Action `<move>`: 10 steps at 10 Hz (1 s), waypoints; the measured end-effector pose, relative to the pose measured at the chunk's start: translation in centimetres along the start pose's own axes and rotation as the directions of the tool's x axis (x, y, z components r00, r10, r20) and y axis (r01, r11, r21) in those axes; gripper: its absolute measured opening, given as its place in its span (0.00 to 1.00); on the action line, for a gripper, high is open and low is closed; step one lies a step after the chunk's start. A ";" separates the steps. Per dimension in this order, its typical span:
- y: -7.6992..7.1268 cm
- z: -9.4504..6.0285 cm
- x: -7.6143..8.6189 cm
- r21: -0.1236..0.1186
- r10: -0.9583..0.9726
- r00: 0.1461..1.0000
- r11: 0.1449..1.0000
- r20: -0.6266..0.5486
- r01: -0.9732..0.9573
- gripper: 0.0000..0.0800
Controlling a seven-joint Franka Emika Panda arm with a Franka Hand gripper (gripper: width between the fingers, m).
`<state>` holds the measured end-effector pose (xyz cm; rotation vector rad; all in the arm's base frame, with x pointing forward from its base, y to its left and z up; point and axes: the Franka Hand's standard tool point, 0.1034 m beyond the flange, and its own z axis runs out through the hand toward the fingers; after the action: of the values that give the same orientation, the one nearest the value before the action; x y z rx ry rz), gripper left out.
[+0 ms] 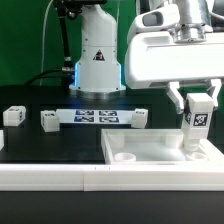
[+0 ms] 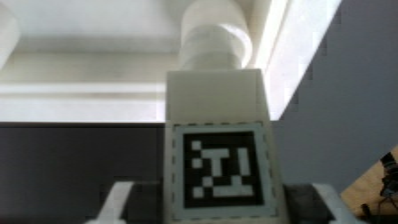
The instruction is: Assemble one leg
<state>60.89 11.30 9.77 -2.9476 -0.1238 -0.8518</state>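
Jaws closed on the leg (image 1: pixel 198 120), gripping it by its upper part. In the exterior view the arm's white wrist housing (image 1: pixel 168 50) sits right above the grip. The leg is upright, with its black-and-white tag (image 1: pixel 198 118) facing the camera.

The leg is over the white panel (image 1: pixel 160 145), at the panel's end on the exterior view's right. Its lower end is still held just above the round recess (image 1: pixel 207 156) there. It is not yet seated in the recess. A second recess (image 1: pixel 125 157) lies at the panel's other end, well apart from the leg.

In the wrist view the leg (image 2: pixel 217 110) fills the middle and its tag (image 2: pixel 222 172) is large and blurred. Pads (image 2: pixel 121 203) press it from both sides. A rounded white end (image 2: pixel 222 42) shows beyond the square body, with the white panel (image 2: pixel 71 60) behind it.

The black bench (image 1: pixel 40 145) carries the rest. The marker board (image 1: pixel 100 117) lies flat behind the panel. A far-left spare leg (image 1: pixel 13 116), a second spare leg (image 1: pixel 48 120) and a third spare leg (image 1: pixel 138 118) lie in a rough row with the marker board, all apart from the jaws. The arm base (image 1: pixel 100 55) stands at the back.
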 end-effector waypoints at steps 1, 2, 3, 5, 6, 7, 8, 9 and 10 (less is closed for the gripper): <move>-0.1 0.4 -0.3 -0.001 0.001 1.000 1.000 0.000 -0.001 0.36; -0.4 0.5 -0.3 0.000 -0.004 1.000 1.000 -0.013 0.004 0.36; -0.6 0.6 -0.4 0.001 -0.007 1.000 1.000 -0.014 0.007 0.36; -0.5 0.6 -0.3 -0.003 -0.008 0.999 1.000 -0.035 0.008 0.36; -0.6 0.8 -0.2 -0.008 -0.010 0.998 1.000 -0.063 0.010 0.36; -0.5 0.8 -0.2 -0.010 -0.012 0.997 1.000 -0.071 0.011 0.36; -0.5 1.4 -1.3 -0.010 -0.013 0.999 1.000 -0.048 0.012 0.36; -0.4 1.6 -1.9 -0.014 -0.014 0.998 1.000 -0.054 0.014 0.36; -0.5 1.6 -2.4 -0.015 -0.017 0.998 1.000 -0.061 0.016 0.36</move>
<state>59.68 11.81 7.20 -2.9346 -0.1395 -0.9476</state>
